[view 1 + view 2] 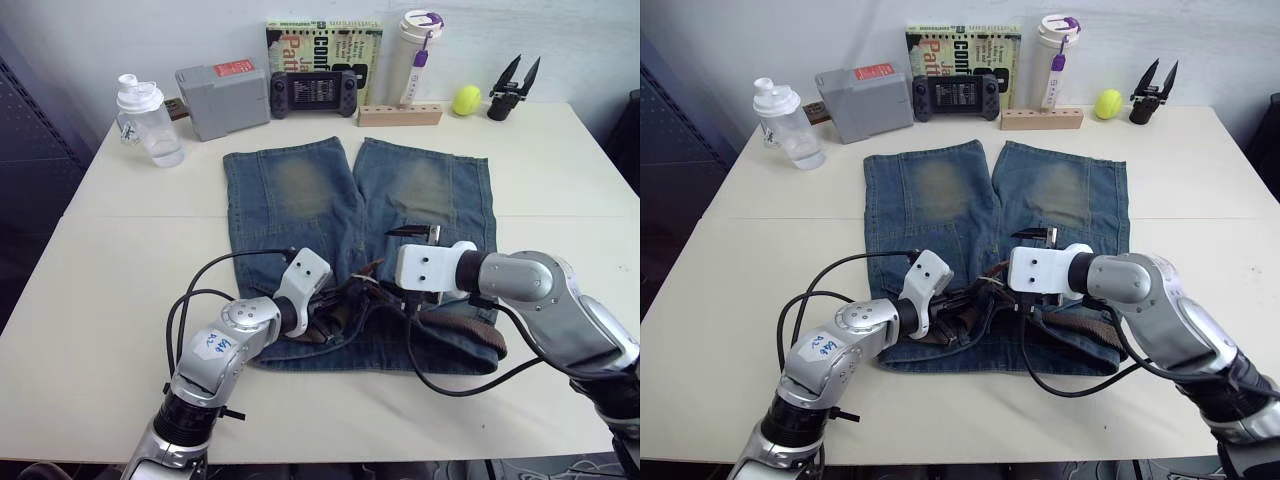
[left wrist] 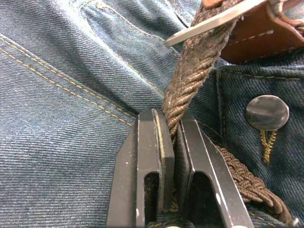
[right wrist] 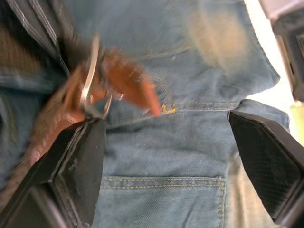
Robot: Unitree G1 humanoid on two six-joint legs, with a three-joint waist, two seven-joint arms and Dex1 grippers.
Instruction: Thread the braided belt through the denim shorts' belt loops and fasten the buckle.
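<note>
Between the left end effector's (image 2: pixel 172 156) fingers — the braided belt (image 2: pixel 190 80), pinched.

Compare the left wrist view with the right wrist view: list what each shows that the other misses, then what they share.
Left wrist only: the left gripper shut on the braided belt, and a metal shorts button.
Right wrist only: the right gripper wide open over the denim, one finger beside the buckle; a faded tan patch.
Both: the belt, its buckle with brown leather, and the denim shorts.

Bright even light; right wrist view blurred, seemingly by motion.
</note>
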